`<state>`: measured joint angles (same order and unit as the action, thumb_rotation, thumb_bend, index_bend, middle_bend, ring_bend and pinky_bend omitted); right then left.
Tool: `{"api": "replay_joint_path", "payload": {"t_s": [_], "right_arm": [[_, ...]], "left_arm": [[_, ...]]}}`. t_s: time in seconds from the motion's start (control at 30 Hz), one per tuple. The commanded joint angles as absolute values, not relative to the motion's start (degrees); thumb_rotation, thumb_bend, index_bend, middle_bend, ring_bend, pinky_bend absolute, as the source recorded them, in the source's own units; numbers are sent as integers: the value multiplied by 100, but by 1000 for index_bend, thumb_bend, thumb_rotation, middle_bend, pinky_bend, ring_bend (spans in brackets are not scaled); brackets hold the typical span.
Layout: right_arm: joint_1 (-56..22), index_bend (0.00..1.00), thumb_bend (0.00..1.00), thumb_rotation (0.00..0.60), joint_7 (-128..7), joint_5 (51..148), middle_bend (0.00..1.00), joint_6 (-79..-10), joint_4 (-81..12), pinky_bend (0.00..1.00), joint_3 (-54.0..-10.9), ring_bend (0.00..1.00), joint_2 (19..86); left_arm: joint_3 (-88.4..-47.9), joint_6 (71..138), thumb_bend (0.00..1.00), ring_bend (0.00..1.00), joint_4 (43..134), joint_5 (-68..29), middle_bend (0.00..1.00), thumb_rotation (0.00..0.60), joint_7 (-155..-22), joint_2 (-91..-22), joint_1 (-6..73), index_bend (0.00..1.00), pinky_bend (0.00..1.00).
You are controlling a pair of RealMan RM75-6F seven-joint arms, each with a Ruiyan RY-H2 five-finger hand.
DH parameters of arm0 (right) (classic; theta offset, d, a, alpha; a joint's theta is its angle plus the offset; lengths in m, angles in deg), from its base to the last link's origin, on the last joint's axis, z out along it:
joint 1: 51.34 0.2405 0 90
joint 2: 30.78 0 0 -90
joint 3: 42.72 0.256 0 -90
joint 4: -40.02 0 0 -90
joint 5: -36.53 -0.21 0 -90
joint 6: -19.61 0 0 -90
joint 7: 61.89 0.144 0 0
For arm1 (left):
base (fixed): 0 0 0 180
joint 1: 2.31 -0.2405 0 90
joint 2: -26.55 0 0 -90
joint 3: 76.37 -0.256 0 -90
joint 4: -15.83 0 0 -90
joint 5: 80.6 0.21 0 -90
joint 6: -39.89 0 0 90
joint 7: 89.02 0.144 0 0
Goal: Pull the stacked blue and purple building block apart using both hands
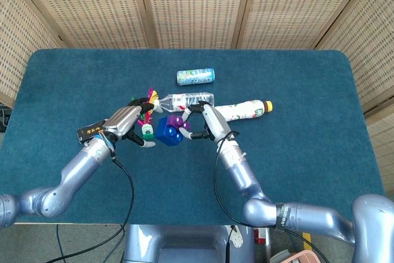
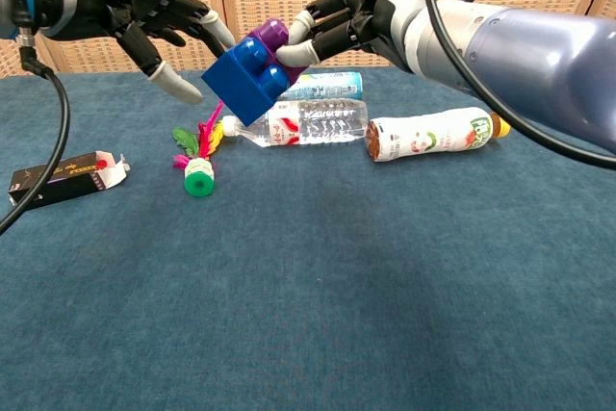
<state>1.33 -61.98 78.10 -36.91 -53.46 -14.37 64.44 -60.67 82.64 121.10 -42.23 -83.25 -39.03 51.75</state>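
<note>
The stacked block hangs above the table: a blue block (image 2: 243, 79) (image 1: 165, 132) with a smaller purple block (image 2: 277, 38) (image 1: 176, 118) plugged into it. My right hand (image 2: 339, 24) (image 1: 206, 122) pinches the purple end between thumb and fingers. My left hand (image 2: 144, 18) (image 1: 127, 123) is just left of the blue block, fingers spread, their tips close to the block's upper edge. The thumb hangs below. I cannot tell whether they touch the block.
On the blue table (image 2: 385, 286) lie a clear water bottle (image 2: 294, 123), a white bottle with an orange cap (image 2: 433, 133), a small can (image 2: 322, 85), a feathered shuttlecock (image 2: 197, 166) and a black carton (image 2: 63, 180).
</note>
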Motion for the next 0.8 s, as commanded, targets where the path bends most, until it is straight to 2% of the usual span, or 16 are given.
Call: {"api": "replay_joint_path", "payload": {"t_s": [0.03, 0.43, 0.6, 0.8], "right_arm": [[136, 619, 387, 600, -6191, 7801, 673, -3689, -5353, 82, -1435, 273, 6450], [90, 619, 387, 600, -6062, 7658, 674, -3634, -5432, 82, -1378, 273, 6391], [50, 621, 387, 600, -6019, 7659, 675, -3625, -5479, 82, -1379, 273, 6327], [27, 621, 387, 600, -5980, 7642, 675, -3635, -5513, 82, -1353, 273, 6278]], "left_arm": [[-6118, 8253, 0, 11, 12042, -4371, 244, 600, -8271, -3999, 5286, 254, 10], [-6097, 8335, 0, 76, 11966, -4705, 352, 600, -8412, -4397, 5519, 383, 18], [-6104, 8671, 5, 116, 11955, -4758, 414, 600, -8336, -4549, 5552, 467, 43], [-6136, 8914, 94, 140, 11974, -4863, 463, 600, -8192, -4632, 5581, 527, 67]]}}
